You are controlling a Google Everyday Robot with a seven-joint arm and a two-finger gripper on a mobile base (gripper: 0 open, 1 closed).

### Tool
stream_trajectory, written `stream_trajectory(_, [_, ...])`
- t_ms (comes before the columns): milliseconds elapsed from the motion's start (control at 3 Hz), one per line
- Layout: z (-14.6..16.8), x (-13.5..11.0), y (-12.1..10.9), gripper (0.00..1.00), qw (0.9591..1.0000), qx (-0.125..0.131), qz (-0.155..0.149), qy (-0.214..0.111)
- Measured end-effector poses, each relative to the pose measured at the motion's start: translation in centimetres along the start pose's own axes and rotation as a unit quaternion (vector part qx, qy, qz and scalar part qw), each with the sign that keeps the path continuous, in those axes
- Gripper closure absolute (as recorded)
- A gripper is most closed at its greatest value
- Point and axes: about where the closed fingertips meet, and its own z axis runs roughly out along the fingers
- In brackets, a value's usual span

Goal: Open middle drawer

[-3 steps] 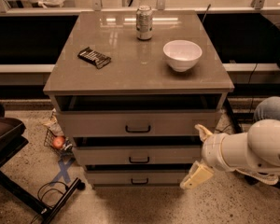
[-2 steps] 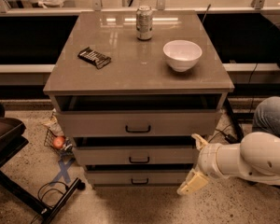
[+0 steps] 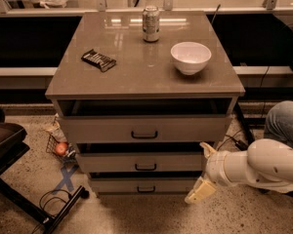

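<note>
The grey-beige cabinet (image 3: 136,72) has three stacked drawers. The middle drawer (image 3: 112,163) has a plain flat front and a small dark bar handle (image 3: 145,167) at its centre. A dark gap runs above the front and its inside is hidden. My gripper (image 3: 203,172) is open at the right end of the middle drawer's front. One cream finger (image 3: 207,149) points up and the other (image 3: 198,194) hangs down beside the bottom drawer. It is well right of the handle and holds nothing.
The top drawer (image 3: 102,128) and bottom drawer (image 3: 117,185) have similar handles. On the cabinet top stand a can (image 3: 150,24), a white bowl (image 3: 191,57) and a dark snack bar (image 3: 98,60). A black stand (image 3: 19,194) and cables are at the left, a person's knee (image 3: 285,123) at the right.
My arm has sunk a little. The gripper stays at the right end of the drawers, slightly lower. The drawers have not moved.
</note>
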Motion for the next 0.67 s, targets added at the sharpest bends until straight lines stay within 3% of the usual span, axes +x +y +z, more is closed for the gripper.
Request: stream_trajectory(667, [5.8,3.7,-2.6,0.00,0.9996,-0.024,0.012,0.007])
